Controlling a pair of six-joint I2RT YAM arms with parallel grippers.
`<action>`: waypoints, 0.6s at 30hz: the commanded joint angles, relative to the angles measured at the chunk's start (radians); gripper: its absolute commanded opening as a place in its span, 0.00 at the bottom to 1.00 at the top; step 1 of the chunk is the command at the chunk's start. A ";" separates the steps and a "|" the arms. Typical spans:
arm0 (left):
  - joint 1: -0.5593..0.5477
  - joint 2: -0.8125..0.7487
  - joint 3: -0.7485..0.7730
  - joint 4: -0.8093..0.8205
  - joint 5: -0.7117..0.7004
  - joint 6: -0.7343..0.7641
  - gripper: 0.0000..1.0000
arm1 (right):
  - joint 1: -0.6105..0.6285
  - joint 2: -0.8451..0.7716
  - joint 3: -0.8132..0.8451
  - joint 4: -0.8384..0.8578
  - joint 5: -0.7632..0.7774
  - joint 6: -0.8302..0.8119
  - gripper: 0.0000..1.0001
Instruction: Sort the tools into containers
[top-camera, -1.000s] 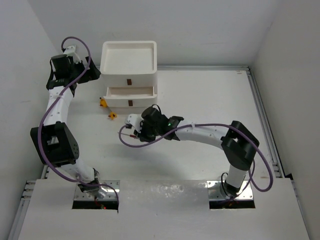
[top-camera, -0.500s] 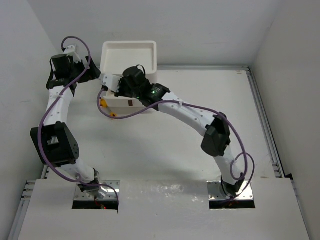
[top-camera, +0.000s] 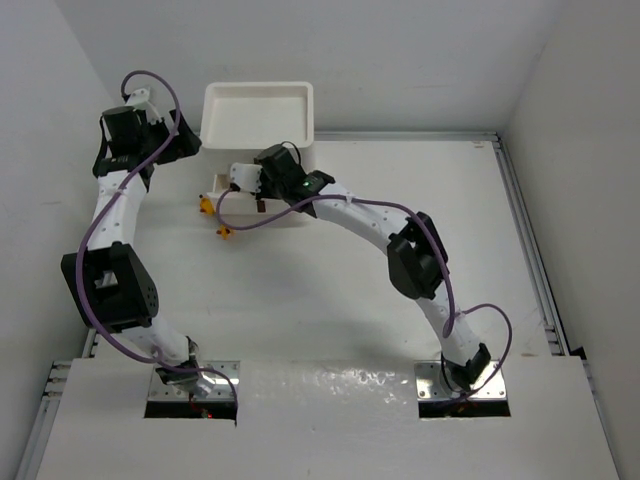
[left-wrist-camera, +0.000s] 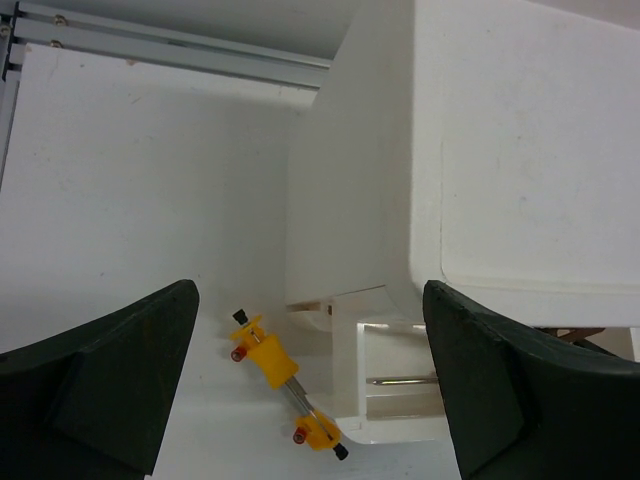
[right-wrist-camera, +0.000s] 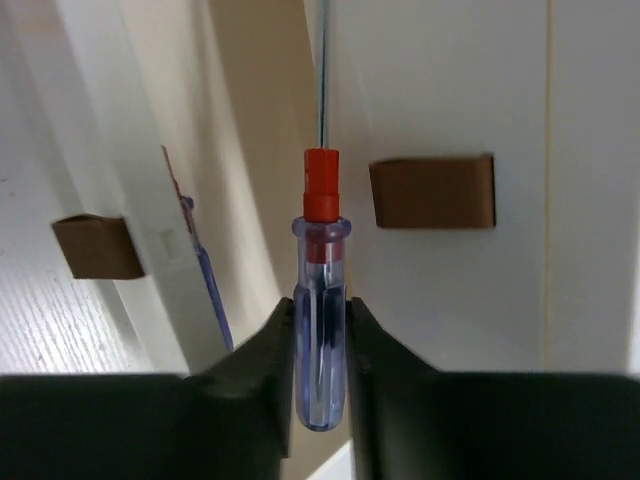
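While the right tool (right-wrist-camera: 318, 372) hangs at the front of the white unit (top-camera: 258, 112), its fingers are pinched on the clear blue handle of the blue-and-red screwdriver (right-wrist-camera: 320, 300). The shaft points to 12 o'clock in the wrist view, just beside a brown handle (right-wrist-camera: 432, 192). One drawer (top-camera: 238, 208) stands pulled out, and a thin metal shaft (left-wrist-camera: 400, 380) lies inside it. The left tool (left-wrist-camera: 310, 400) hovers at 9 o'clock of the unit, fingers spread wide, gripping nothing. The yellow-orange clamp (left-wrist-camera: 285, 385) lies on the counter (top-camera: 400, 250) at 7 o'clock of the unit, just beside the drawer's corner, apart from both tools.
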 joint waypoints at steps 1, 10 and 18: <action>-0.001 -0.005 0.024 0.070 0.000 -0.044 0.90 | -0.009 -0.042 -0.029 0.036 0.009 0.015 0.28; -0.089 0.044 0.078 0.112 -0.087 -0.038 0.88 | -0.009 -0.196 -0.164 0.149 -0.018 0.164 0.64; -0.142 0.151 0.127 0.144 -0.219 -0.046 0.83 | 0.023 -0.450 -0.451 0.420 0.162 0.673 0.70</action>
